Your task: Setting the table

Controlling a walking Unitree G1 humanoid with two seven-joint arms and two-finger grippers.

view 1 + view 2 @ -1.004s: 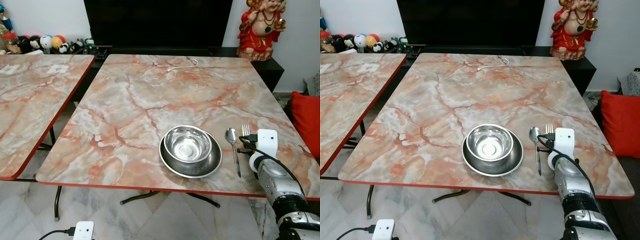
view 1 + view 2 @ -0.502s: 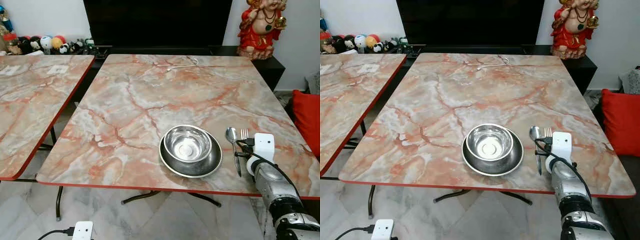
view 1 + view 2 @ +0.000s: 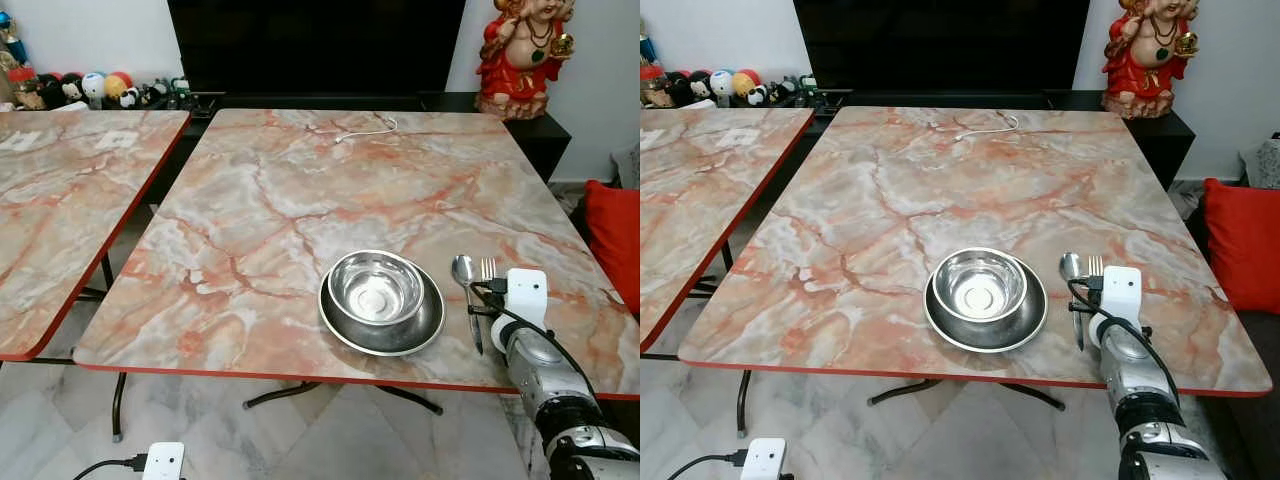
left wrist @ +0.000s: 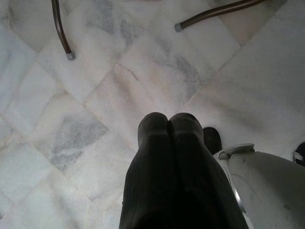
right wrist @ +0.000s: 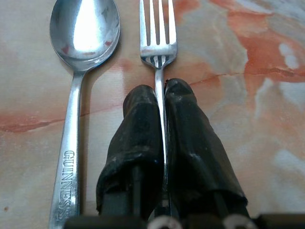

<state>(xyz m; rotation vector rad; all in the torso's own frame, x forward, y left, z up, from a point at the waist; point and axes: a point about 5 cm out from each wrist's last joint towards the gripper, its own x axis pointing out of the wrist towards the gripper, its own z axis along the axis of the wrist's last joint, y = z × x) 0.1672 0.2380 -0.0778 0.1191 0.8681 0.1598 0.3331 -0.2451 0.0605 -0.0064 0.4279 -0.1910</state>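
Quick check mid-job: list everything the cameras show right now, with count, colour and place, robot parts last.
Table: one, pink-orange marble top, centre.
Second table: one, same pattern, robot's left.
Bowl: one, steel, in the plate.
Plate: one, steel, near front edge.
Spoon: one, silver, right of plate.
Fork: one, silver, beside spoon.
Cable: one, white, far edge.
Statue: one, red, far right.
Cushion: one, red, right.
Toys: several, mixed colours, far left.
Left gripper: black, shut, above floor.
Right gripper: black, shut on fork handle.
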